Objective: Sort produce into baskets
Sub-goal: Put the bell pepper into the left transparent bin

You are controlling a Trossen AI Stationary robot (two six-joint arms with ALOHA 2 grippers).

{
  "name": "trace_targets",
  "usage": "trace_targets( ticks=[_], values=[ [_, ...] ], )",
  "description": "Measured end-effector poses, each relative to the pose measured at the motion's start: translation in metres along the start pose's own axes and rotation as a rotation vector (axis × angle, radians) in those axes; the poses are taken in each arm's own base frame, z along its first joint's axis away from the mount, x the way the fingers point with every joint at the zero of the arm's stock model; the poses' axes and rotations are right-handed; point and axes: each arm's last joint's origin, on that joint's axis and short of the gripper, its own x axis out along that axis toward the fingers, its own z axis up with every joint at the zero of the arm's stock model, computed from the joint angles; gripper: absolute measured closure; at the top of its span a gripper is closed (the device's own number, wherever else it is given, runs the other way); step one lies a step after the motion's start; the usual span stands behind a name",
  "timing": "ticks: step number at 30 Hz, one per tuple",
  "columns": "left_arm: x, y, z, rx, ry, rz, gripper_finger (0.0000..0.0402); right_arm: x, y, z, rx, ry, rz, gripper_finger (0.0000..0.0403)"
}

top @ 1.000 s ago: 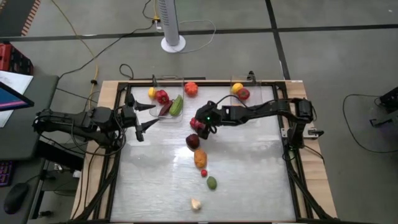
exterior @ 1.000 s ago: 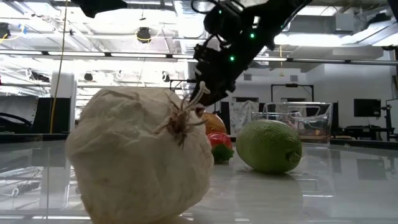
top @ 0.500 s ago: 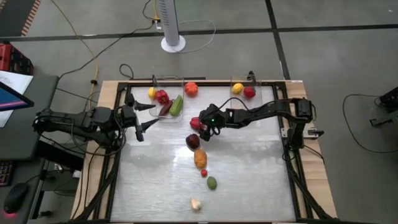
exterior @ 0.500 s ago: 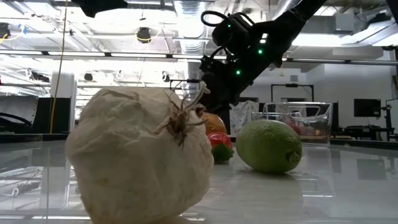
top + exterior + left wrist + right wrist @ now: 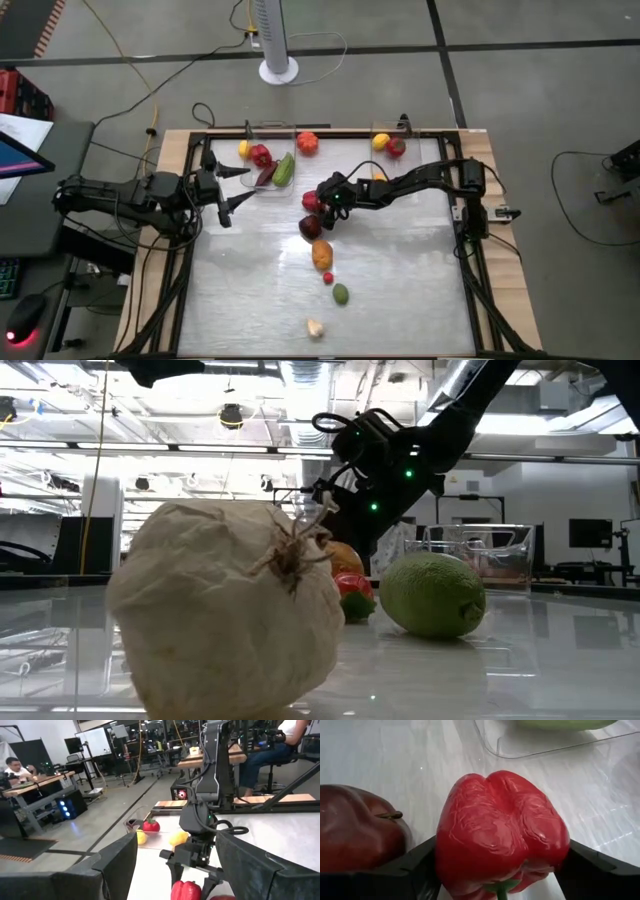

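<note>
Pepper first: a red bell pepper (image 5: 500,835) sits between the right gripper (image 5: 322,203)'s fingers (image 5: 407,865), which flank it closely on both sides and look closed on it, near the table's middle and just off the corner of the left clear bin (image 5: 268,165). Beside it lies a dark maroon apple (image 5: 310,227), and from there a loose line runs toward the near edge: an orange piece (image 5: 321,254), a tiny red one (image 5: 328,278), a green lime-like fruit (image 5: 340,293) and a pale garlic bulb (image 5: 315,327). That bin holds a yellow piece, a red one, a maroon one and a green one; an orange tomato-like fruit (image 5: 307,142) rests outside it. The right bin (image 5: 388,148) holds two yellow pieces and a red one. So I'd judge the sorting about half done, with roughly seven pieces left. Off to the side, the left gripper (image 5: 235,190) waits with fingers spread, empty.
</note>
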Motion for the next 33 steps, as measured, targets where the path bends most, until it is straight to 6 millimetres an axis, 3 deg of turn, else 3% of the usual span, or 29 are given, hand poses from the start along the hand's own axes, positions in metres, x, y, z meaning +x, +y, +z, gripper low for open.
trace_targets(
  ticks=[6,9,12,16,22,27,33],
  values=[
    [0.0,0.0,0.0,0.0,0.0,0.0,0.0146,-0.002,0.0,0.002,-0.002,-0.007,-0.005,0.0079],
    [0.0,0.0,0.0,-0.002,0.0,0.0,0.0146,-0.015,0.001,0.01,-0.016,0.033,-0.01,0.0072],
    [0.0,0.0,0.0,-0.002,0.001,0.0,0.0146,-0.042,0.002,0.03,-0.047,0.071,-0.041,0.0071],
    [0.0,0.0,0.0,0.001,0.001,0.0,0.0146,-0.094,0.003,0.05,-0.093,0.111,-0.209,0.0071],
    [0.0,0.0,0.0,0.001,0.001,0.0,0.0146,-0.167,-0.014,0.057,0.004,0.117,-0.433,0.0067],
    [0.0,0.0,0.0,-0.002,0.001,0.0,0.0146,-0.195,-0.023,0.047,0.127,0.115,-0.443,0.0067],
    [0.0,0.0,0.0,0.001,0.001,0.006,0.0146,-0.198,-0.016,0.052,0.159,0.042,-0.39,0.0067]
  ],
)
